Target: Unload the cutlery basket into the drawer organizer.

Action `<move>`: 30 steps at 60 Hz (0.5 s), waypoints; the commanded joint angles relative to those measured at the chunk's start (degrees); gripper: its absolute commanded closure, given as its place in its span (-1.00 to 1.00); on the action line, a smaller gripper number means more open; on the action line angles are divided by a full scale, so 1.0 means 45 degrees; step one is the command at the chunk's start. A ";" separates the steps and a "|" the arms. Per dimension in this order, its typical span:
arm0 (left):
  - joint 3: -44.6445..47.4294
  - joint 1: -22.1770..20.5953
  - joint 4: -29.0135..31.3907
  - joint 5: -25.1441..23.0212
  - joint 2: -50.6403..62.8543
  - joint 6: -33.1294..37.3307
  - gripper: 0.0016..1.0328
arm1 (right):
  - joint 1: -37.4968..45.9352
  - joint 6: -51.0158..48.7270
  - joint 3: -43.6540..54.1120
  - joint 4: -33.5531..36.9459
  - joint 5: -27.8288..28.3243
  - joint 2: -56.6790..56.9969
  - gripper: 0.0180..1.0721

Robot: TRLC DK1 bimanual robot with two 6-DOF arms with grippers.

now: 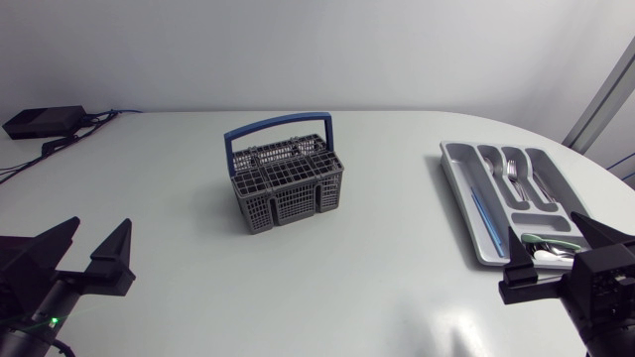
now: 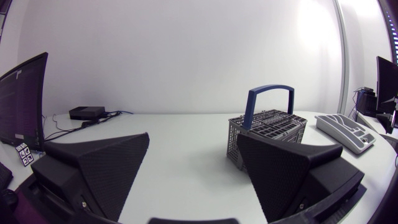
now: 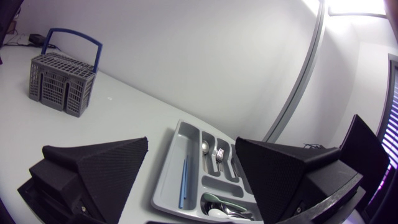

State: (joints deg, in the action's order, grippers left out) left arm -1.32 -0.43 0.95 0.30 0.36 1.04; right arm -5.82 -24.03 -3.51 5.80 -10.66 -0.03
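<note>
Cutlery basket (image 1: 286, 183), grey with a blue handle, stood upright mid-tabletop, toward the far edge. Drawer organizer (image 1: 458, 196) lay by the right edge, well apart from it, with forks (image 1: 512, 174) in one compartment. Left gripper (image 1: 99, 228) sat spread wide and empty near the near-left corner; right gripper (image 1: 549, 243) was also spread wide and empty, over the organizer's near end.

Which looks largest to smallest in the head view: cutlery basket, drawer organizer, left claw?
1. drawer organizer and cutlery basket: about alike, no clear ranking.
2. left claw: smallest, though nearer the camera.
</note>
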 commanded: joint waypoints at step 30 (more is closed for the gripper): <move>0.0294 0.0095 -0.0211 -0.0066 -0.0080 -0.0231 -0.92 | 0.1010 0.4205 0.0681 -0.1019 0.1809 0.0021 -0.93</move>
State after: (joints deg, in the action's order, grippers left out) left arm -1.32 -0.43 0.95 0.30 0.36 1.06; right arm -1.98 -9.04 -1.80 2.37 -3.36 -0.05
